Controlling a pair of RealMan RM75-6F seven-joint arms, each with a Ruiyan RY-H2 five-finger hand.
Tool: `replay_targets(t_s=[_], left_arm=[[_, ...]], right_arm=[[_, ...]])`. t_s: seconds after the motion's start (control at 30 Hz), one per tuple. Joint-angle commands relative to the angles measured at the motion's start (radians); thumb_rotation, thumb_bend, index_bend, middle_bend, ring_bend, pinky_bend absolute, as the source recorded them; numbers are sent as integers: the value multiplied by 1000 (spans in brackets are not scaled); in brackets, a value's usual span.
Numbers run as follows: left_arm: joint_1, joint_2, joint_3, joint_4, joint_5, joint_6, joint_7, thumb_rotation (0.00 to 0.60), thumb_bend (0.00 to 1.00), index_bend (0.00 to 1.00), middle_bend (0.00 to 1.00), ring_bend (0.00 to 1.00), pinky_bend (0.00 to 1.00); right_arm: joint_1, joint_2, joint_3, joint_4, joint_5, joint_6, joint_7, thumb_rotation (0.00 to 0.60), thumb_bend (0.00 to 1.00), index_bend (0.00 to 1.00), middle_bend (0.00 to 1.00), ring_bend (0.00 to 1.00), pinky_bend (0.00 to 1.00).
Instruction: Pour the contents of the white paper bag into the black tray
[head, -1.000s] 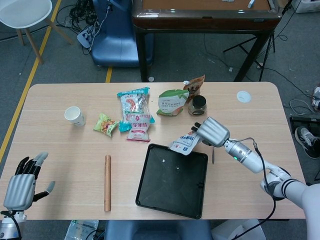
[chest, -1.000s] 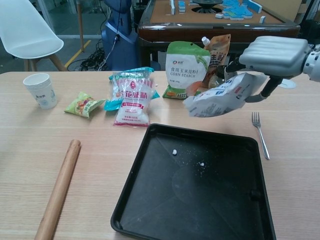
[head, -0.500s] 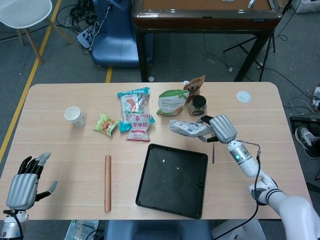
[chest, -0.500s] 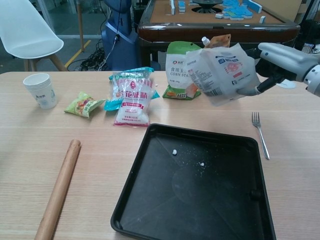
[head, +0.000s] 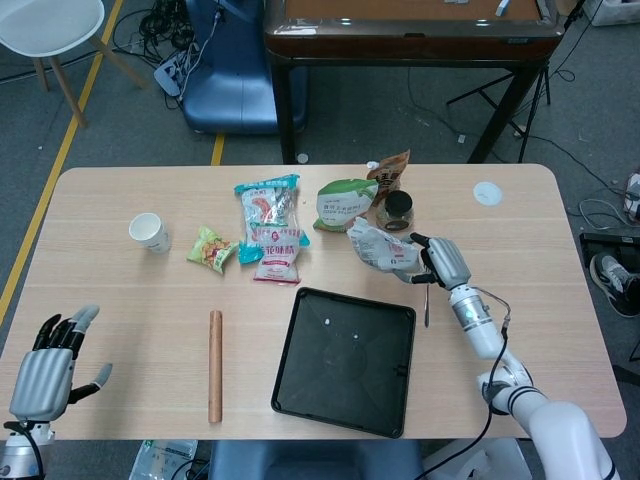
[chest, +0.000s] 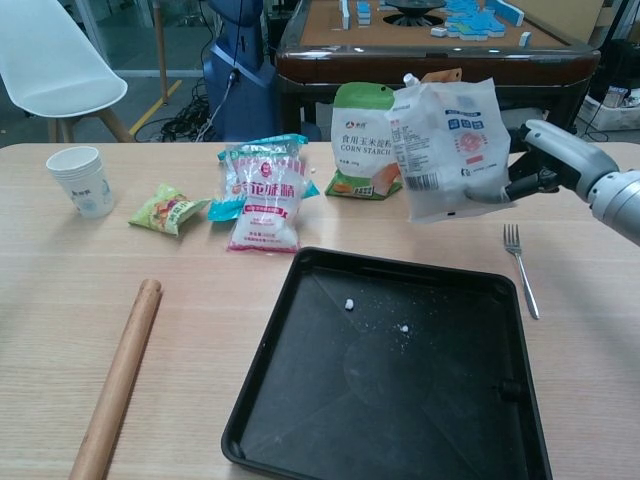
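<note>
Holding white paper bag (head: 382, 247) in right hand (head: 440, 263) per head view, fingers wrapped on the bag's right edge. Bag up off the table, sitting just behind the black tray (head: 347, 360), past its far right corner rather than over it. Only a few white crumbs visible on tray floor, but pour judged over, bag turned upright again. Left hand (head: 45, 372) low at near left edge, fingers spread, gripping nothing. Fork (head: 425, 301) lying just right of tray, under the right forearm line; worth avoiding on any downward move. Rolling pin (head: 214, 365) well left of tray, not a factor.

Checking chest view: bag (chest: 447, 148) roughly upright, printed face to camera, held by right hand (chest: 548, 165) at its right side. Which end is open: cannot tell. Bag hanging above the tray's (chest: 300, 290) far edge, in front of corn starch pouch (chest: 365, 138). Two white bits and some dust on tray floor. Left hand out of this view.

To finish the step well, probably:
- bring bag down onto clear table, not the tray
- keep the bag upright, lower slowly
- keep grip on the edge firm; thin bag likely to crumple and slip

Risk: spilling behind tray if tipped at present position.
</note>
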Motion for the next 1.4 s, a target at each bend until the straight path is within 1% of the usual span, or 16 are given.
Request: replay_targets(t_s=[0.03,0.3,0.47,0.67,0.7,0.77,0.93,1.03,1.17,1.27,1.4], left_arm=[[1,1,0,-1,-1,1,1,600,257,98,129,156,59],[2,1,0,-4,-5,0,6,600,257,98,129,156,59],[0,1,-1,-6,-7,-3,10,600,257,98,130,156,59],[0,0,0,-6,-12,-5,11,600,257,98,129,156,59],[0,0,-1,-7,-12,-6,12,600,257,98,129,156,59],[0,1,-1,-8,-14,-7,12,600,257,98,129,156,59],[-3,-1,-1,-7,-14,-13,12,600,257,98,129,154,59],[-5,-3,0,-7,-15,-16,11,600,257,98,129,152,59],[-5,-2,0,-7,-15,-15,10,600,257,97,129,152,59],[-5,-1,-1,-7,-14,-14,8,600,257,97,129,152,59],[-5,-2,2,-5,-13,-17,2,600,257,97,130,152,59]], right_arm=[[13,-34,6,39,9,-38,55,600,649,985,943,880,955],[36,-82,-11,116,-7,-90,115,600,649,985,915,847,919],[52,-93,-26,140,-23,-115,148,600,649,985,883,805,868],[54,-99,-48,155,-39,-144,180,600,644,983,807,724,791],[53,-100,-51,156,-42,-146,185,600,630,967,786,706,774],[52,-97,-60,158,-50,-149,197,600,590,922,750,673,743],[51,-84,-91,157,-78,-149,206,600,411,798,646,564,646],[52,-73,-104,145,-90,-150,214,600,326,737,595,506,593],[52,-58,-118,128,-105,-137,214,600,222,681,535,444,535],[50,-46,-127,112,-116,-112,204,600,121,631,487,394,485],[49,-24,-146,87,-138,-83,170,600,61,611,460,358,444]])
